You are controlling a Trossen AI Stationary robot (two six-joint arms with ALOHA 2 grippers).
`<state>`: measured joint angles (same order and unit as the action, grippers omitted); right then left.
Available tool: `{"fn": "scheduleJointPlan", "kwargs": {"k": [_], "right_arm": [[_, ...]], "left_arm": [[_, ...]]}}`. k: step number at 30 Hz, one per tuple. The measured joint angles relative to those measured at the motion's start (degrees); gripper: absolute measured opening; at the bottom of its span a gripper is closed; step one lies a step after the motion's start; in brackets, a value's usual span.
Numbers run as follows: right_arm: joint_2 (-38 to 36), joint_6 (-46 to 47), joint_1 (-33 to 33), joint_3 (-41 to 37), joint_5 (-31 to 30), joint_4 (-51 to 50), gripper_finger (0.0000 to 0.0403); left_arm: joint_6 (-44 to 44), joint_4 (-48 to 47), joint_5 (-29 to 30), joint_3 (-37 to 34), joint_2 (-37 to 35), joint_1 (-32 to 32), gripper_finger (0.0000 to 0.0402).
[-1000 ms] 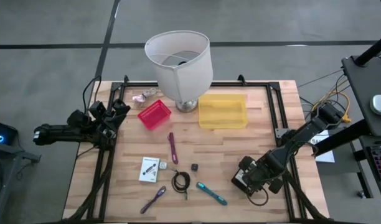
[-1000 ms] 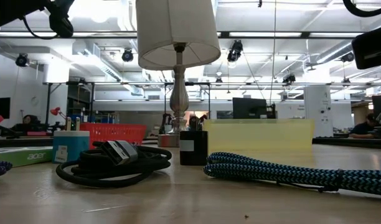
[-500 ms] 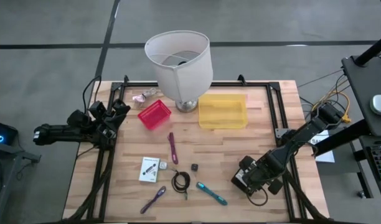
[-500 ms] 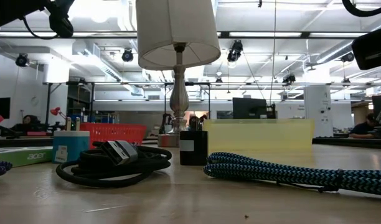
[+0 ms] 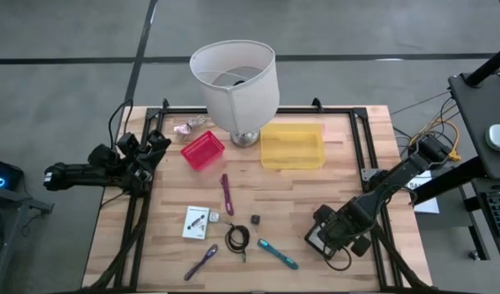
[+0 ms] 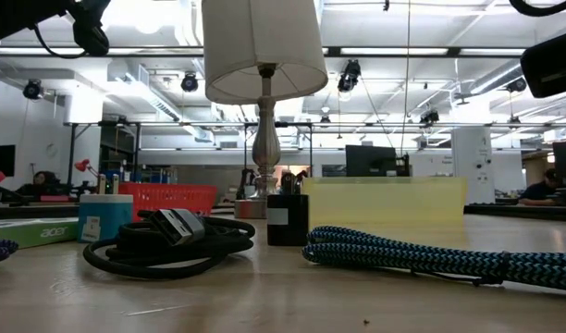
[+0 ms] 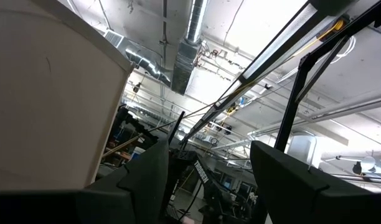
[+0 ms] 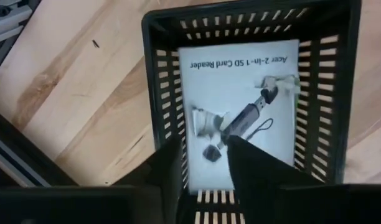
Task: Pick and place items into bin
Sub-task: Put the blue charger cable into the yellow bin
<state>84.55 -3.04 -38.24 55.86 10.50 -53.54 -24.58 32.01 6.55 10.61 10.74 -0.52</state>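
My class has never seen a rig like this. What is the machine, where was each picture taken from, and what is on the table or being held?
Two dark robot arms work at a wooden table. One picture looks straight down, one level across the tabletop, one from each wrist. The right tool hangs open above a black bin where a card-reader packet lies; it holds nothing. The left tool waits open at the table's edge. Loose items: white packet, black cable, teal cable, purple cables. A lamp, red basket and yellow bin stand behind.
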Motion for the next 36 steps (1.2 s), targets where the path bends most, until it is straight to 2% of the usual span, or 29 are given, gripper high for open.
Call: {"fn": "scheduleJointPlan", "kwargs": {"k": [5,10,14,17,19,24,31,36], "right_arm": [[0.0,0.1,0.0,1.3,0.0,-0.1,0.0161],[0.0,0.1,0.0,3.6,-1.0,-0.2,0.0176],[0.0,0.8,0.2,5.9,-8.5,-0.2,0.0177],[0.0,6.7,1.7,7.5,-15.5,-0.2,0.0178],[0.0,12.0,3.6,8.3,-17.8,0.0,0.0178],[0.0,21.7,8.6,9.2,-18.2,4.6,0.0176],[0.0,28.6,14.8,13.6,-18.0,14.2,0.017],[0.0,37.1,16.7,15.1,-16.4,19.4,0.0164]], "left_arm": [[0.0,0.0,0.0,0.0,0.0,0.0,0.021],[0.0,0.0,0.0,0.0,0.0,0.0,0.021],[0.0,0.0,0.0,0.0,0.0,0.0,0.021],[0.0,0.0,0.0,0.0,0.0,0.0,0.021],[0.0,0.0,0.0,0.0,0.0,0.0,0.021],[0.0,0.0,0.0,0.0,0.0,0.0,0.021],[-0.2,0.0,0.0,0.0,0.0,0.0,0.021],[-0.5,0.0,0.0,0.0,0.0,0.0,0.021]]}}
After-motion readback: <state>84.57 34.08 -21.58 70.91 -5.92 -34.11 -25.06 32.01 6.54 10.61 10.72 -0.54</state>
